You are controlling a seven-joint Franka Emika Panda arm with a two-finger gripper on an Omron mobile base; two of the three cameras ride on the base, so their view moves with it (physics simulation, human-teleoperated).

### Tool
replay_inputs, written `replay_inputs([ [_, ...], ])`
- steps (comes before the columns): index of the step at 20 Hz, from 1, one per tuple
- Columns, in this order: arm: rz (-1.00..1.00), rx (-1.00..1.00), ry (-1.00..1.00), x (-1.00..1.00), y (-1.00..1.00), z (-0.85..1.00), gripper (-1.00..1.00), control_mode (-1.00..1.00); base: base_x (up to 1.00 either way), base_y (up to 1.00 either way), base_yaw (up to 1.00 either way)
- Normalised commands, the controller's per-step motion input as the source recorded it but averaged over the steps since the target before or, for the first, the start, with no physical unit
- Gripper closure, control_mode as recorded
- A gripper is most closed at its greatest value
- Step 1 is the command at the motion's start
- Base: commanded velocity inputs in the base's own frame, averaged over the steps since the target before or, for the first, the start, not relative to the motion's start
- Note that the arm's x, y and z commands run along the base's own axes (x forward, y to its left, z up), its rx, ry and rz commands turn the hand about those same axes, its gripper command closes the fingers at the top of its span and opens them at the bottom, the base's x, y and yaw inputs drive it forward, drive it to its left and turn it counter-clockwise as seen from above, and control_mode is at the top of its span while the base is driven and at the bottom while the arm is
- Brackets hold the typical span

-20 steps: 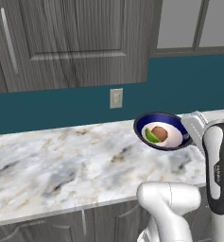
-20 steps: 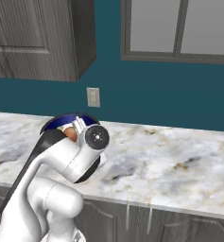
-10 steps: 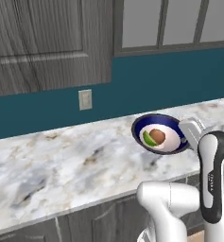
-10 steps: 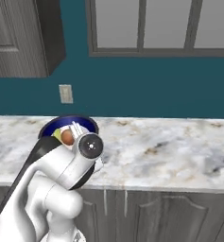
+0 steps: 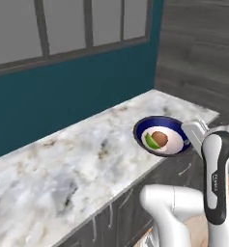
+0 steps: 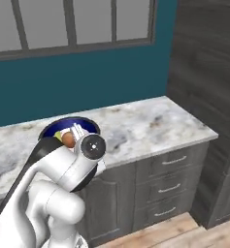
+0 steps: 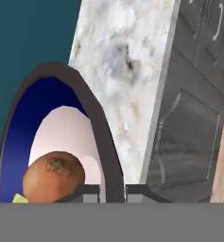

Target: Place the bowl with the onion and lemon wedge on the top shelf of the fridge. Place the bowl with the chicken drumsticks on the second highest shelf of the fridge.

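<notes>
The dark blue bowl (image 5: 162, 136) with the white inside is held up above the front edge of the marble desk (image 5: 77, 159), near its right end, and carried by the claw (image 7: 112, 193) at its rim. In the hand view the two dark finger tips (image 7: 87, 194) stand on either side of the bowl's dark rim, one inside and one outside, pinching it. Inside the bowl lie the brown-orange onion (image 5: 159, 139) and, touching it on the left, the yellow-green lemon wedge (image 5: 149, 141). In the hand view the onion (image 7: 53, 176) rests low in the white hollow, with a sliver of the wedge (image 7: 19, 199) at its lower left.

From the right base view the bowl (image 6: 68, 129) sits just behind the arm's wrist, the onion (image 6: 68, 139) peeking past it. The desk runs beneath a teal wall (image 6: 87, 82) with a grey-framed window (image 6: 73, 24) above. At the desk's right end a tall dark wood-grain cabinet (image 6: 208, 97) rises. Below the desk are dark grey drawers (image 6: 167, 184) with pale handles, and a strip of wooden floor (image 6: 184, 232) shows at the bottom
</notes>
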Motion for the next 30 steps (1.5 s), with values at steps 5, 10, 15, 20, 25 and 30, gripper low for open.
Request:
replay_inputs([
  [5, 0.00, 0.00, 0.00, 0.00, 0.00, 0.00, 1.00, 1.00, 0.00, -1.00, -0.66],
  [10, 0.00, 0.00, 0.00, 0.00, 0.00, 0.00, 1.00, 1.00, 0.00, -1.00, -0.64],
  [15, 0.00, 0.00, 0.00, 0.00, 0.00, 0.00, 1.00, 1.00, 0.18, -0.98, -0.58],
  [20, 0.00, 0.00, 0.00, 0.00, 0.00, 0.00, 1.00, 1.00, 1.00, -0.38, -0.35],
  [25, 0.00, 0.00, 0.00, 0.00, 0.00, 0.00, 1.00, 1.00, 1.00, 0.03, -0.14],
  [30, 0.00, 0.00, 0.00, 0.00, 0.00, 0.00, 1.00, 1.00, 1.00, -0.04, 0.01],
])
